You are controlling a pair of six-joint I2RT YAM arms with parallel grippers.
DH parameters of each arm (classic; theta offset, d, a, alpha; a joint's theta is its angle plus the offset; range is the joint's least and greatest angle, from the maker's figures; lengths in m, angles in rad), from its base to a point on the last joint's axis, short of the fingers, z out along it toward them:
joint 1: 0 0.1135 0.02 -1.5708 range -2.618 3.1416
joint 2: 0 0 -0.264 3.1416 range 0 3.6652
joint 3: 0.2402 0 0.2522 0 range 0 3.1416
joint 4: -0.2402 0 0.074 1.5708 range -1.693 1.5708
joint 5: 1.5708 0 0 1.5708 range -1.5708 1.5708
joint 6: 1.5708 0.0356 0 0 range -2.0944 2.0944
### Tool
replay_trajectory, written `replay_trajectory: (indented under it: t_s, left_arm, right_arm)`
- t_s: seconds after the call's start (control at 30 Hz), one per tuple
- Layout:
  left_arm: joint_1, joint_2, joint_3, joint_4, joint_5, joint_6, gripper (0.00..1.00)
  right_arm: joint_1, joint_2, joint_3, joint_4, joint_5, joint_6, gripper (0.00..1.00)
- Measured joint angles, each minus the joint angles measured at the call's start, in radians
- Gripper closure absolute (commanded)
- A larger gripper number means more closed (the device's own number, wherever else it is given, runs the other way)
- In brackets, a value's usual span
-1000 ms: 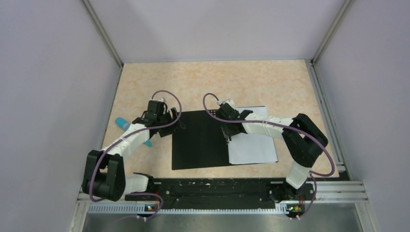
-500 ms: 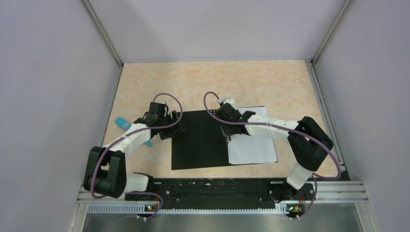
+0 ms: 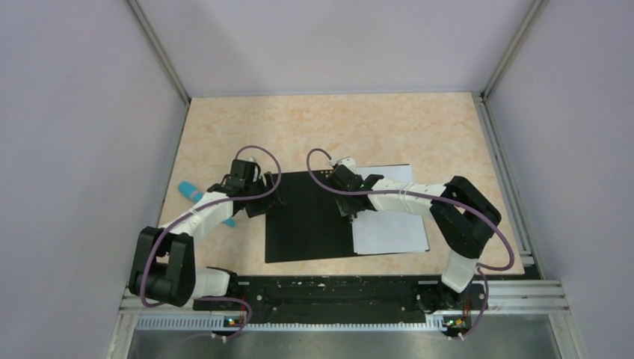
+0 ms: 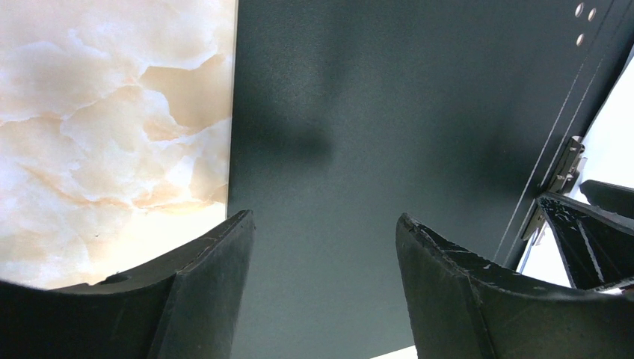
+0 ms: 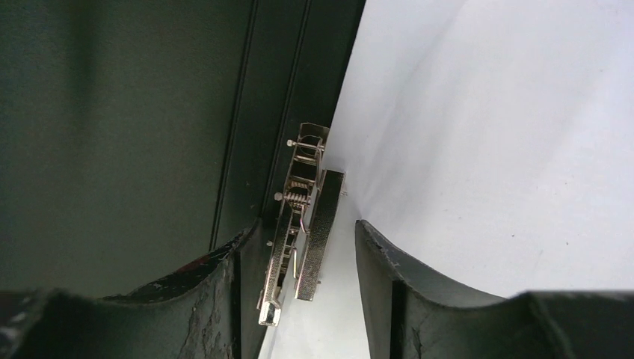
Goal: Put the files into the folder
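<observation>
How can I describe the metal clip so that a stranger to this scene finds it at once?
On the beige marbled table lies an open black folder with white sheets along its right side. The clip sits where black meets white, between the open fingers of the right gripper. It alone is shiny silver metal, with a small spring.
</observation>
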Motion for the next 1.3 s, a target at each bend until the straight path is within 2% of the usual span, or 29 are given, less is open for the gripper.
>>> replay_trajectory:
  t_s: [0.2, 0.37, 0.43, 0.57, 0.9, 1.3]
  left_arm:
    - [0.000, 0.000, -0.007, 0.004, -0.007, -0.002, 0.26]
    - [0.000, 0.000, -0.007, 0.004, -0.009, -0.004, 0.25]
    - [0.000, 0.000, -0.007, 0.004, -0.011, -0.004, 0.25]
    - [0.001, 0.000, -0.007, 0.003, -0.013, -0.004, 0.25]
    - [0.001, -0.009, -0.007, 0.003, -0.018, -0.004, 0.24]
    - [0.051, -0.030, -0.038, 0.019, 0.035, -0.012, 0.23]
  right_arm:
    - [0.031, 0.032, 0.036, -0.014, 0.039, 0.003, 0.67]
    - [0.035, 0.037, 0.040, -0.016, 0.061, 0.019, 0.87]
    - [0.035, 0.037, 0.040, -0.015, 0.066, 0.016, 0.89]
    - [0.037, 0.035, 0.053, -0.021, 0.060, 0.010, 1.00]
    - [0.021, 0.035, 0.058, -0.029, 0.031, -0.008, 1.00]
    - [-0.068, -0.042, 0.060, -0.097, -0.080, -0.029, 1.00]
